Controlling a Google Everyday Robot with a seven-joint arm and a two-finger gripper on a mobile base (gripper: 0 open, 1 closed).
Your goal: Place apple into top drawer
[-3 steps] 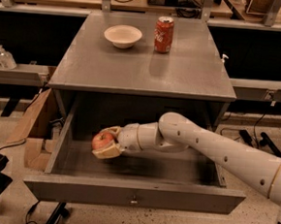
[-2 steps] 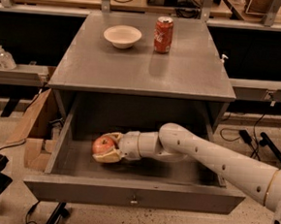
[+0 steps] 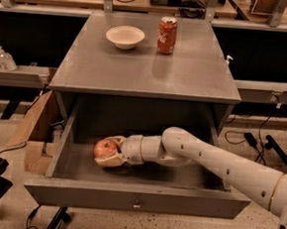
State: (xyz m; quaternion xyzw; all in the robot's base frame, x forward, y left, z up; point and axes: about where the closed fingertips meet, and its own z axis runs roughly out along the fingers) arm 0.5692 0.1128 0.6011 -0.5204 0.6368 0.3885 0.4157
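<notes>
The top drawer (image 3: 136, 200) is pulled open below the grey cabinet top, its flat front panel facing me with a small central latch. The apple (image 3: 104, 147), red with a pale blush, is inside the drawer at its left side, low over the drawer floor. My gripper (image 3: 108, 151) reaches in from the right on a white arm and is opening around the apple, one finger above it and one beneath it. I cannot tell whether the apple touches the drawer floor.
A white bowl (image 3: 125, 36) and a red soda can (image 3: 167, 35) stand at the back of the cabinet top (image 3: 147, 72). A cardboard box (image 3: 33, 127) leans to the left of the drawer. Cables lie on the floor to the right.
The gripper has moved lower in the drawer with the apple still between its fingers. The arm has dropped with it.
</notes>
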